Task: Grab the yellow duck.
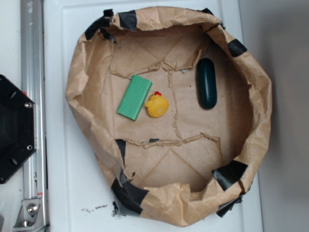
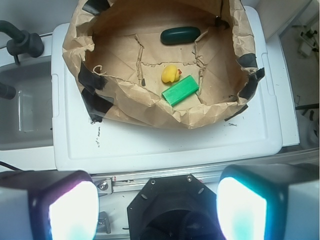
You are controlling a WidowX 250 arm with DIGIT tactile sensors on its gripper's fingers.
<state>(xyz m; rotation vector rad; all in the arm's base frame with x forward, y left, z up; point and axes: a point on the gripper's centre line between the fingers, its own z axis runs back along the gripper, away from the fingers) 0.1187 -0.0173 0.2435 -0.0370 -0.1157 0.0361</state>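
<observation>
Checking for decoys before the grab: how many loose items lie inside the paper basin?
3: yellow duck mid-floor, green block touching it, dark capsule apart near the wall. None seems hidden.

yellow duck (image 1: 157, 105) open above, green block (image 1: 134, 97) touching its side

No legible text, label, brand, number or sign appears in either view; the brown paper enclosure (image 1: 256, 96), its black tape patches (image 1: 231, 172) and the white tabletop (image 1: 72, 193) carry no readable markings.
</observation>
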